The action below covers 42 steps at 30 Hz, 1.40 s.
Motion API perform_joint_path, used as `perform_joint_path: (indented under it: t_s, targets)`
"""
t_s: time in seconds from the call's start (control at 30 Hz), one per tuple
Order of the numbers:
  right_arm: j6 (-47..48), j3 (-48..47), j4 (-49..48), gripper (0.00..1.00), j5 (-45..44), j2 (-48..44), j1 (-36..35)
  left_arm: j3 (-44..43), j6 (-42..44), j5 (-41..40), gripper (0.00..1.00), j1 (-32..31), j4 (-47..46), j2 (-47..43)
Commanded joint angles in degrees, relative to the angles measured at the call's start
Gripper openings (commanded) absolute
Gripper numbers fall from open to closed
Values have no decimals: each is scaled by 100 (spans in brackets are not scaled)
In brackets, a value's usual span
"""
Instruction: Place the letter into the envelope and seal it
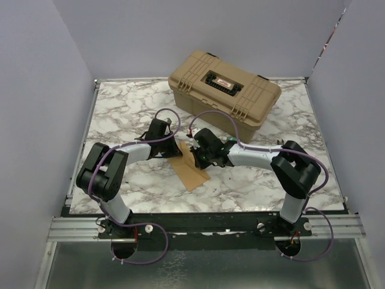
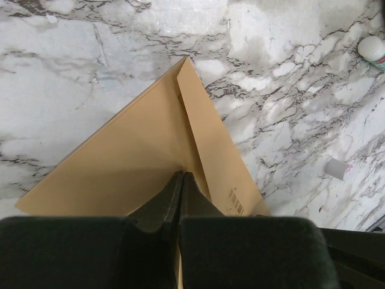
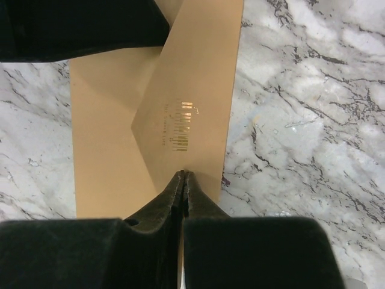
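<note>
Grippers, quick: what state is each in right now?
Left gripper: shut, tips on the envelope.
Right gripper: shut, tips also on the envelope.

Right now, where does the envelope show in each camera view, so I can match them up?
Top external: envelope lies mid-table, between the two arms.
Left wrist: envelope fills the centre and lower left.
Right wrist: envelope sits centre-left, its flap folded across it.
Shared landmark: the marble table under it in all three.
</note>
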State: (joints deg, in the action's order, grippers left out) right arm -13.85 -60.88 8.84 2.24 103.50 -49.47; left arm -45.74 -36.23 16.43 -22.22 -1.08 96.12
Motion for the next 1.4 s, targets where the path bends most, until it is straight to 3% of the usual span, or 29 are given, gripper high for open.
perform_joint_path:
  t_s: [0.0, 0.33, 0.67, 1.13, 1.37]
  targets:
    - [90, -235, 256, 4, 92, 173, 25, -129, 127, -84, 0, -6, 412, -354]
    - [311, 285, -247, 8, 88, 273, 26, 39, 368, -256, 0, 7, -38, -1577]
    - [514, 426, -401, 8, 171, 237, 25, -18, -137, 10, 0, 6, -731, -414]
    - [701, 462, -259, 9, 215, -97, 25, 179, -457, -233, 0, 32, -403, 436]
    - [216, -148, 111, 15, 45, 48, 25, 390, -545, -441, 0, 38, -243, 527]
